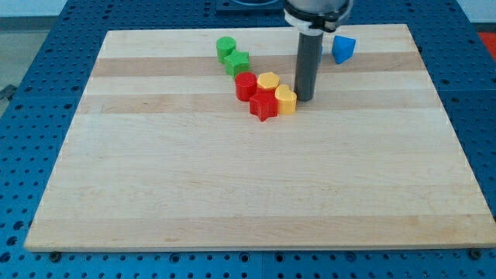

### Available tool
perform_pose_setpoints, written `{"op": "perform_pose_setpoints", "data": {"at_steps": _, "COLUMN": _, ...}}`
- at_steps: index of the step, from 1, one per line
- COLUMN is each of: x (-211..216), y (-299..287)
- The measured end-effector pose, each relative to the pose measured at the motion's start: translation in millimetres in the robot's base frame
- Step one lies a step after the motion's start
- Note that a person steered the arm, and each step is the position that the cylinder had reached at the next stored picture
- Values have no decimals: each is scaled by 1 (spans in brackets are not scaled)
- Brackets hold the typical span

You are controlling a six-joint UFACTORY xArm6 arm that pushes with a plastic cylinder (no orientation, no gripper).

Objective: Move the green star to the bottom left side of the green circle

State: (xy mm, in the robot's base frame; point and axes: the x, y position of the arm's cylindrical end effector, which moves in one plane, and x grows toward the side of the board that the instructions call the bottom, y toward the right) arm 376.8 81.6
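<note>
The green star lies near the view's top centre, touching the lower right side of the green circle. My tip rests on the board to the right of the yellow heart, well to the right and below the green star. The dark rod rises straight up from the tip.
A red circle, a yellow hexagon and a red star cluster with the yellow heart just below the green star. A blue block sits at the top right. The wooden board lies on a blue perforated table.
</note>
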Motion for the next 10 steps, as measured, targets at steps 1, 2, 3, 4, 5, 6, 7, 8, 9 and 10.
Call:
{"op": "perform_pose_setpoints", "data": {"at_steps": 1, "x": -13, "y": 5}}
{"op": "perform_pose_setpoints", "data": {"at_steps": 2, "x": -53, "y": -1}}
{"op": "perform_pose_setpoints", "data": {"at_steps": 3, "x": -73, "y": -27}}
{"op": "perform_pose_setpoints", "data": {"at_steps": 4, "x": -70, "y": -63}}
{"op": "perform_pose_setpoints", "data": {"at_steps": 5, "x": -57, "y": -91}}
{"op": "perform_pose_setpoints", "data": {"at_steps": 6, "x": -48, "y": -120}}
{"op": "perform_pose_setpoints", "data": {"at_steps": 7, "x": -48, "y": -153}}
{"op": "perform_pose_setpoints", "data": {"at_steps": 8, "x": -48, "y": -166}}
{"op": "perform_pose_setpoints", "data": {"at_steps": 9, "x": -48, "y": -175}}
{"op": "perform_pose_setpoints", "data": {"at_steps": 10, "x": -47, "y": -172}}
